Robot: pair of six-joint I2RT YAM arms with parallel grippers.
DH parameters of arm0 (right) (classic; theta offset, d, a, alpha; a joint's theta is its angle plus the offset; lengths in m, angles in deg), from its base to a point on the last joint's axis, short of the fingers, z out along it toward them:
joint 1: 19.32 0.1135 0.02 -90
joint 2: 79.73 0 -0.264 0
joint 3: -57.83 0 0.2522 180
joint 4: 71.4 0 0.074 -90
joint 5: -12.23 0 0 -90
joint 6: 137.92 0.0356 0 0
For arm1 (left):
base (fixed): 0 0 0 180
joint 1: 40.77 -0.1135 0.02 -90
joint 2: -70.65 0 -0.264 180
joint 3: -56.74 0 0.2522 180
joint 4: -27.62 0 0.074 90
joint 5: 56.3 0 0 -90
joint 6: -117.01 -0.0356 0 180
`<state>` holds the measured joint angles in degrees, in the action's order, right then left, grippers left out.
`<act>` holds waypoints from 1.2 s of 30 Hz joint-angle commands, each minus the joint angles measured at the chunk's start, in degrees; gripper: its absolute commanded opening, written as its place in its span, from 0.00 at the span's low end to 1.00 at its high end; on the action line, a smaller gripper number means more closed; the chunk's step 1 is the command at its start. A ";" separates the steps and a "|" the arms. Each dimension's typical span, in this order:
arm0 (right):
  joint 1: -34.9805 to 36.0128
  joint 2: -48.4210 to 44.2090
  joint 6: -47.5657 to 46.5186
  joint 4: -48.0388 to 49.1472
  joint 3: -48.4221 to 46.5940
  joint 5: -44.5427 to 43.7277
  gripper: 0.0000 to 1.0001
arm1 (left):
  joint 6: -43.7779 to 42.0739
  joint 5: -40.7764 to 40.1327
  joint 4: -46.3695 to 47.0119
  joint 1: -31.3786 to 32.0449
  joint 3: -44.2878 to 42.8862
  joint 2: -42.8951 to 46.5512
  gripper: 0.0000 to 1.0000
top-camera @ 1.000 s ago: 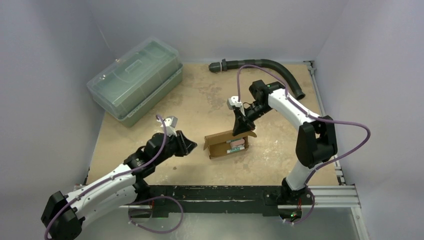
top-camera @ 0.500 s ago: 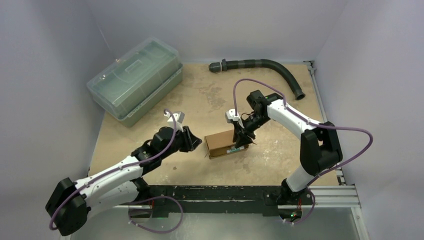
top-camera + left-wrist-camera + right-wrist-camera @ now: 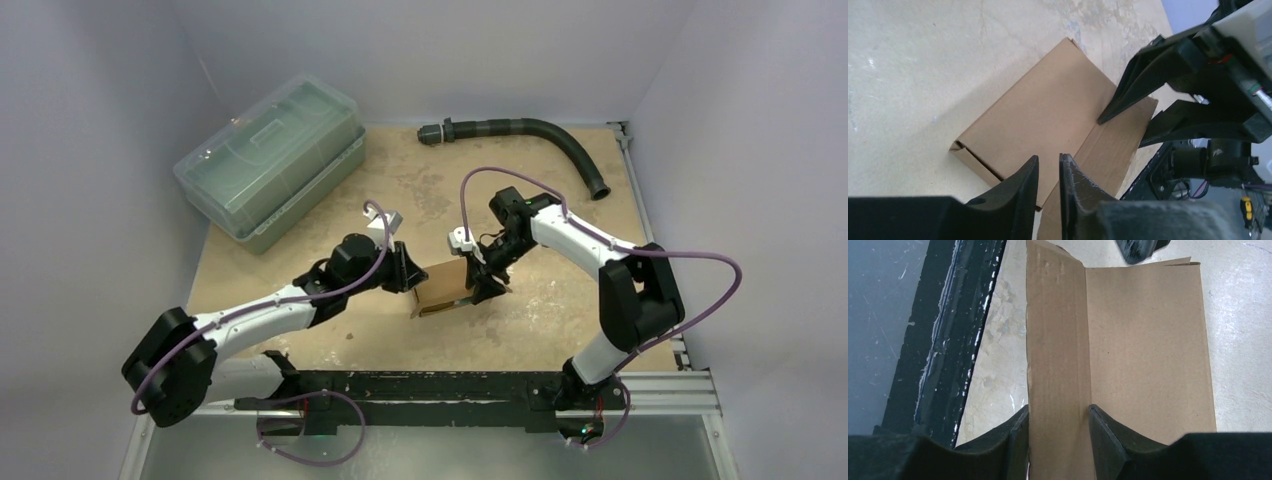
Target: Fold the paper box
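Two grippers meet at the paper box (image 3: 443, 287), which lies on the table (image 3: 540, 322) in the middle of the overhead frame, a broad brown panel facing up. The left gripper (image 3: 1049, 160) sits at the box's left end, its fingers nearly together with only a slim gap. Whether they pinch cardboard, I cannot tell. The right gripper (image 3: 1059, 412) is spread wide at the right end, its jaws straddling a narrow creased panel. A lidded plastic bin (image 3: 270, 165) stands upper left, and a black hose (image 3: 500, 126) curves along the top.
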<state>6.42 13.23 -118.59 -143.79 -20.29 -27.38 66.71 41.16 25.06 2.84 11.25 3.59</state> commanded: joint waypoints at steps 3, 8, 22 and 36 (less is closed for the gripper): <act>0.48 -0.06 1.35 1.87 0.09 -1.31 0.54 | 0.44 8.43 7.93 -0.28 1.59 -5.72 0.13; 0.46 -0.46 0.90 -1.14 -1.83 0.14 0.64 | 1.51 9.65 9.80 -0.28 3.91 -9.54 0.07; -2.45 -5.15 13.19 9.25 1.18 -3.12 0.32 | 0.23 4.18 7.23 -0.27 2.04 -13.74 0.05; -2.63 -0.42 20.57 15.09 1.49 -11.53 0.16 | 0.44 2.83 8.70 -0.31 0.96 -11.11 0.08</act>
<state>4.02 13.93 -99.16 -129.43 -17.30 -39.00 67.91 46.39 33.15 2.84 13.81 -9.16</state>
